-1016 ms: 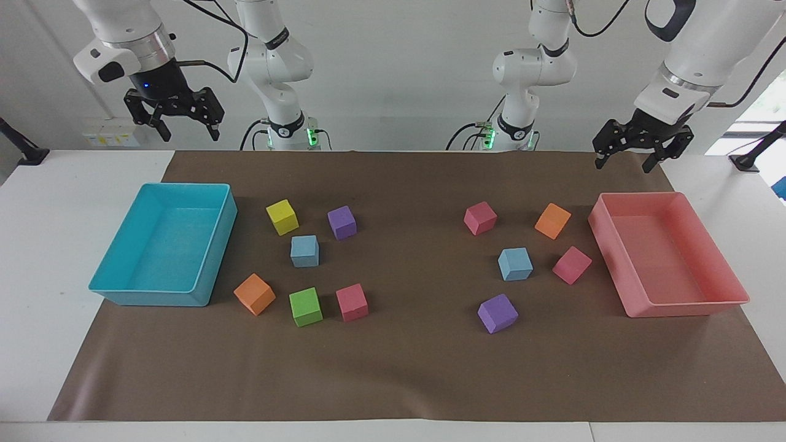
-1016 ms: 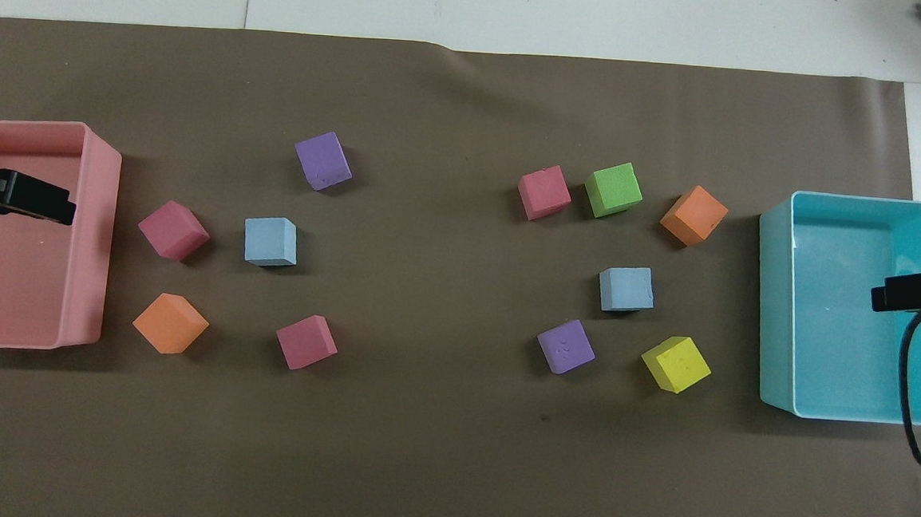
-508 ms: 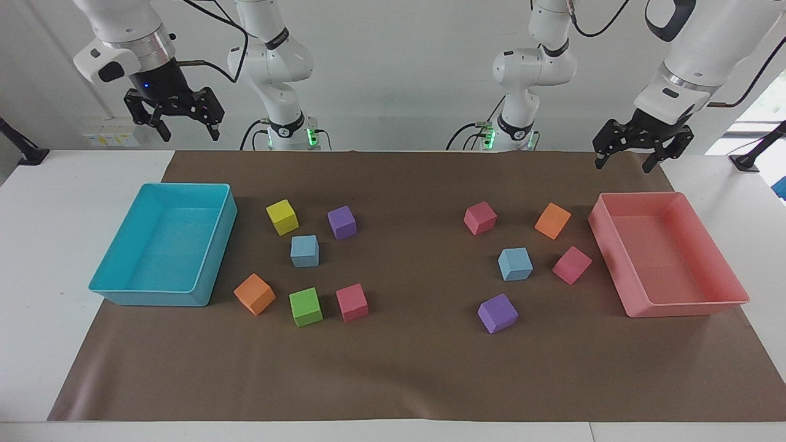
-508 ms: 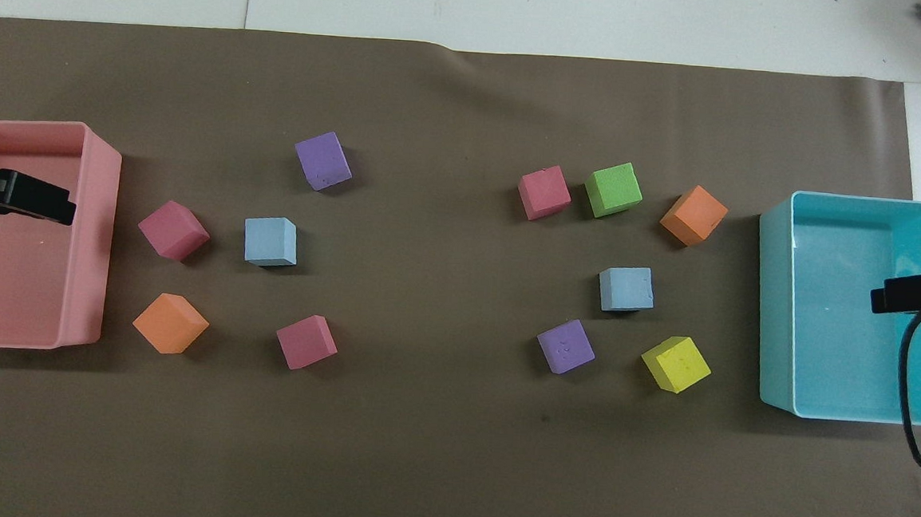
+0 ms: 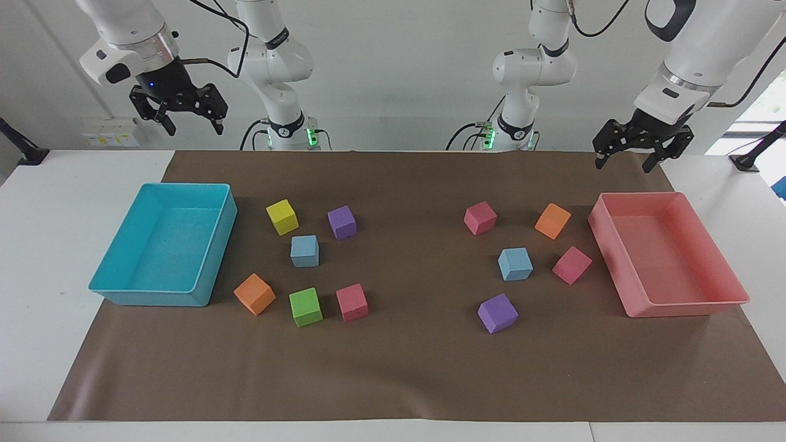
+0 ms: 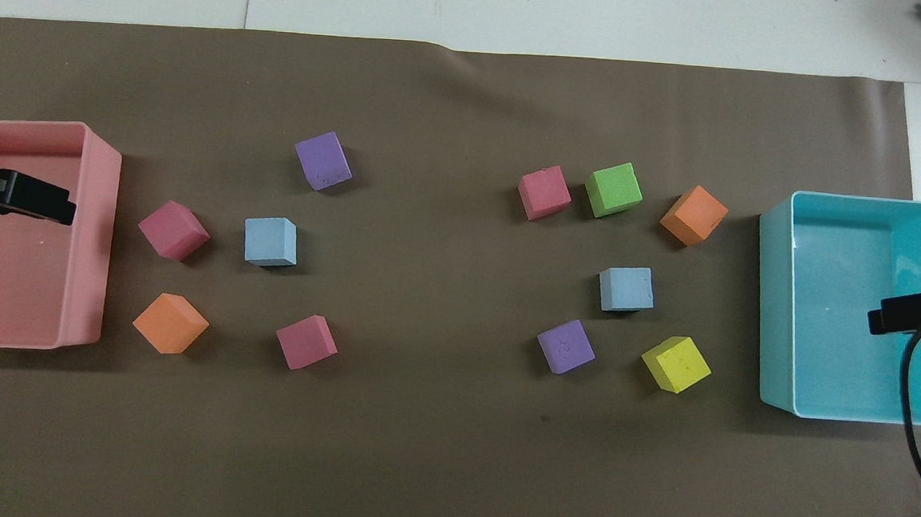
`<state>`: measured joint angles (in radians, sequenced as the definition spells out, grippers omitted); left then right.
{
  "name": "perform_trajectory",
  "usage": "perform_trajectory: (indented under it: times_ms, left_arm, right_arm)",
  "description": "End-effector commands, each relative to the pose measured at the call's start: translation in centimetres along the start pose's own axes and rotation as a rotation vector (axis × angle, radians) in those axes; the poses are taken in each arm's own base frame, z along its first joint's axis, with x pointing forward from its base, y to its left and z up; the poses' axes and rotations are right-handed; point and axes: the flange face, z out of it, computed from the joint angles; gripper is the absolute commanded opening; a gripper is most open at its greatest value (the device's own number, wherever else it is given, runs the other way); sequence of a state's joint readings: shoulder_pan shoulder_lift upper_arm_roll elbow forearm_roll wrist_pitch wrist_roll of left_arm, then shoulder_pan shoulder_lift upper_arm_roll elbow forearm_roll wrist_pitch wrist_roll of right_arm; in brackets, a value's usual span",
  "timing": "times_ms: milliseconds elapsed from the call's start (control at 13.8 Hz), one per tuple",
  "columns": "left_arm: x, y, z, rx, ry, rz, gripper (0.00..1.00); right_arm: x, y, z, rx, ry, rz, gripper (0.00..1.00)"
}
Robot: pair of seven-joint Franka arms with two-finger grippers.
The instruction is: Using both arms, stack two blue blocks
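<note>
Below and inward of each raised gripper | left gripper (image 5: 625, 161) wide, empty, over pink tray (image 5: 724, 301) | right gripper (image 5: 191, 124) wide, empty, over turquoise tray (image 5: 202, 270) | blue blocks (image 5: 515, 264) (image 5: 304, 251) apart on mat | likely light, soft foam: pinch opposite flat sides gently

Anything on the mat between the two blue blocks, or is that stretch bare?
Bare. In the overhead view only brown mat lies between the blue block at the left arm's end and the blue block at the right arm's end.
</note>
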<state>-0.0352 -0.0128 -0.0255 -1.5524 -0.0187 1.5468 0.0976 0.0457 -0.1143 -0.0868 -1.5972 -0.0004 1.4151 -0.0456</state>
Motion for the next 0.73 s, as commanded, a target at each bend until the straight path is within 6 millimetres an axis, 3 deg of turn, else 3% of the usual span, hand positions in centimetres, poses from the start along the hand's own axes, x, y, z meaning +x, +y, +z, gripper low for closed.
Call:
perform_trajectory:
  times_ms: [0,145,363,653]
  left_arm:
    - [-0.5,-0.2,0.0,0.018,0.011,-0.011,1.00]
    - [-0.5,-0.2,0.0,0.016,0.011,-0.011,1.00]
    - [-0.5,-0.2,0.0,0.016,0.011,-0.011,1.00]
    - [-0.5,-0.2,0.0,0.016,0.011,-0.011,1.00]
  right_arm:
    - [-0.6,0.2,-0.3,0.003,-0.004,0.010,1.00]
    - [-0.6,0.2,-0.2,0.002,-0.001,0.010,1.00]
    - [1.0,-0.5,0.9,-0.003,0.071,0.006,1.00]
    - [2.9,-3.9,5.5,-0.002,0.072,-0.056,1.00]
